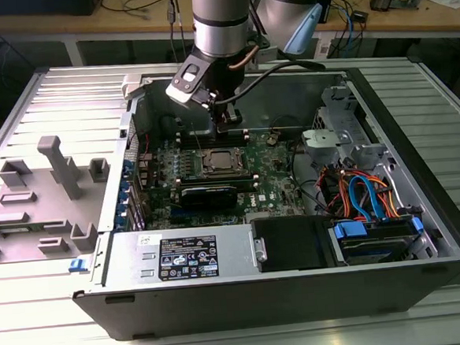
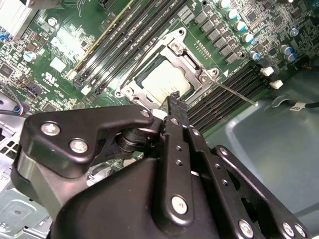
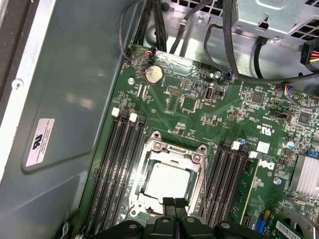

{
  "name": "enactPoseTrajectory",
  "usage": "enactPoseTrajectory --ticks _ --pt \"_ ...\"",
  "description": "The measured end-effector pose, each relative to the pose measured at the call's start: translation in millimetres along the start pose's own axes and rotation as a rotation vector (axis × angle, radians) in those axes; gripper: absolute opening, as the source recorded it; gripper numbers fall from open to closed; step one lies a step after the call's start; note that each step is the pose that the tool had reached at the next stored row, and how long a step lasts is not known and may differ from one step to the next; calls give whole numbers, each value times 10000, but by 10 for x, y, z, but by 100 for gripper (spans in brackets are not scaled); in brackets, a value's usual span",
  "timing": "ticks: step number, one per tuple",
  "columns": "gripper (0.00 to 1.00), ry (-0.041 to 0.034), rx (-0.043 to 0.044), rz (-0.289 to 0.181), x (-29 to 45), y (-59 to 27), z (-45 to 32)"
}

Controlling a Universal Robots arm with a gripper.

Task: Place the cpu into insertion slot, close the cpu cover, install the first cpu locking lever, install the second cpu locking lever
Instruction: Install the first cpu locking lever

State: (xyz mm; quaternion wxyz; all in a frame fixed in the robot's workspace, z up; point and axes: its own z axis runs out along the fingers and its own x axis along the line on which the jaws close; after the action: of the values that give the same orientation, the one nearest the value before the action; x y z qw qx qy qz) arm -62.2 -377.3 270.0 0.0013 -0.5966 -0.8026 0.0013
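The cpu [image 3: 167,181] sits flat in the insertion slot [image 3: 172,145] on the green board, inside the open computer case [image 1: 302,294] that lies on the worktop [image 1: 51,327]. The cpu cover [image 2: 187,59] lies down over the slot, framing the chip. The claw [image 3: 175,204] hangs just above the slot's edge, its fingers pressed together with nothing between them. A thin metal lever [image 2: 234,92] slants out from a corner of the slot, across the memory slots [image 3: 117,164].
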Motion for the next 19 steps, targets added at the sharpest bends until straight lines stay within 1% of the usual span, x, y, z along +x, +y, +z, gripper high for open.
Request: enactPoseTrajectory --ticks 6,7,8,19 --pt "11 -1 0 -260 -11 -4 0" --pt "11 -2 1 -589 -20 -8 0" --pt "11 -2 1 -705 -23 -9 0" --pt "11 -2 0 -744 -26 -10 0"
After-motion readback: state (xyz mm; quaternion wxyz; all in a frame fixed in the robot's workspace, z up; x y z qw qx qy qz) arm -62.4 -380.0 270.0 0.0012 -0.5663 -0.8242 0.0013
